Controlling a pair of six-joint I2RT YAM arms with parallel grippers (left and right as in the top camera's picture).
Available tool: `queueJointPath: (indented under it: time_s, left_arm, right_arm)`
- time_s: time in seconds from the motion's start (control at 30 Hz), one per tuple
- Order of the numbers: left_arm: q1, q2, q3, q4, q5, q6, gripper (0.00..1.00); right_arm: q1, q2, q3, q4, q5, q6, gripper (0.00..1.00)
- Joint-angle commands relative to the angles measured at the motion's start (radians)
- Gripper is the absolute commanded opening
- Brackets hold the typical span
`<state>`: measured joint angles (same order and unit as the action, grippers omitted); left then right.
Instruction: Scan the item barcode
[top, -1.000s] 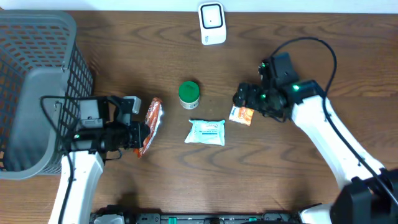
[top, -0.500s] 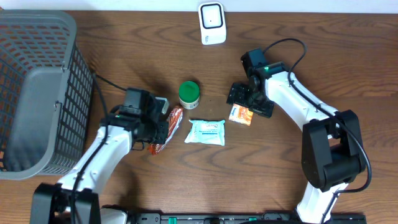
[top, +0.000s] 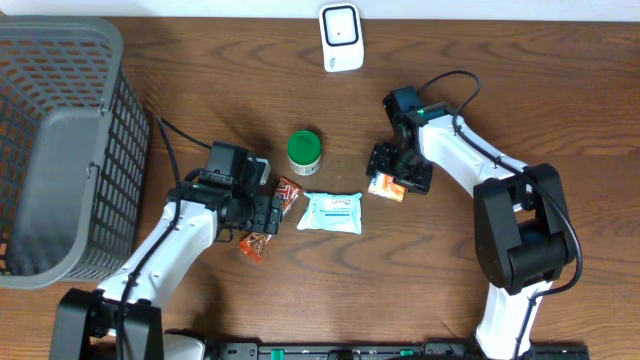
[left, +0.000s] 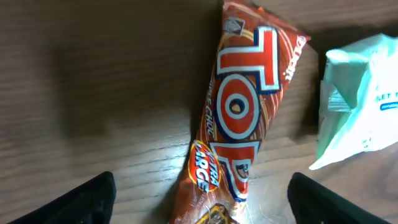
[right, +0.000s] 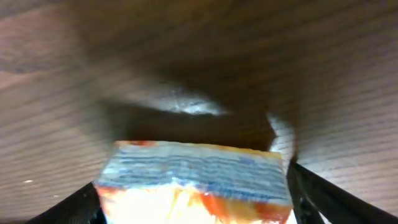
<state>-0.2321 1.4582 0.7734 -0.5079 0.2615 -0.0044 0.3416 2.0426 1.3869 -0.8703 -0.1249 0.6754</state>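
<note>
A red "TOP" snack bar lies flat on the wooden table. My left gripper stands open over its lower end, one finger wide on each side, neither touching it. Overhead, that gripper covers the bar's middle and both ends of the bar stick out. A small orange packet lies in the gap of my right gripper, whose fingers are still open and closing in on it. The packet rests on the table. The white scanner stands at the far edge.
A green-lidded jar stands between the two arms. A pale green wipes pack lies just right of the bar and shows in the left wrist view. A grey mesh basket fills the far left.
My left gripper has opened and let go of the snack bar, which now lies on the table. My right gripper has closed in on the orange packet.
</note>
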Motion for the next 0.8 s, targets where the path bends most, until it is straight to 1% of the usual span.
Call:
queueJointPath:
  time_s: [0.0, 0.13, 0.17, 0.27, 0.33, 0.43, 0.47, 0.53, 0.6, 0.7, 0.73, 0.77]
  left_arm:
    - [-0.001, -0.080, 0.042, -0.011, -0.027, -0.003, 0.98]
    - [-0.001, -0.225, 0.112, -0.029, -0.034, -0.005, 1.00]
    - [-0.001, -0.282, 0.143, -0.029, -0.044, -0.005, 0.98]
    - [-0.001, -0.389, 0.212, -0.008, -0.088, 0.003, 0.98]
    - [-0.001, -0.475, 0.268, 0.035, -0.171, 0.022, 0.98]
    - [-0.001, -0.557, 0.315, 0.140, -0.301, 0.022, 0.98]
    - [-0.001, -0.581, 0.326, 0.183, -0.336, 0.022, 0.98]
    - [-0.001, -0.622, 0.340, 0.266, -0.393, 0.023, 0.98]
    - [-0.001, -0.650, 0.349, 0.333, -0.409, 0.044, 0.98]
    - [-0.001, -0.665, 0.364, 0.400, -0.448, 0.072, 0.98]
    - [-0.001, -0.665, 0.375, 0.421, -0.488, 0.077, 0.98]
    - [-0.001, -0.665, 0.379, 0.422, -0.492, 0.100, 0.98]
  right_arm:
    - [0.010, 0.019, 0.011, 0.000, -0.003, -0.012, 0.76]
    - [0.009, 0.018, 0.011, -0.003, -0.004, -0.039, 0.63]
    - [0.009, 0.018, 0.011, -0.008, -0.005, -0.050, 0.61]
    - [0.006, 0.018, 0.014, -0.040, -0.010, -0.061, 0.61]
    - [0.001, 0.016, 0.014, -0.071, -0.051, -0.108, 0.61]
    - [-0.016, 0.014, 0.023, -0.129, -0.120, -0.171, 0.61]
    - [-0.023, 0.014, 0.030, -0.151, -0.138, -0.192, 0.59]
    - [-0.043, 0.014, 0.057, -0.214, -0.170, -0.237, 0.57]
    - [-0.060, 0.014, 0.091, -0.279, -0.189, -0.284, 0.57]
    - [-0.076, 0.014, 0.156, -0.397, -0.203, -0.349, 0.55]
    - [-0.082, 0.014, 0.209, -0.486, -0.203, -0.395, 0.56]
    - [-0.083, 0.014, 0.232, -0.523, -0.203, -0.411, 0.56]
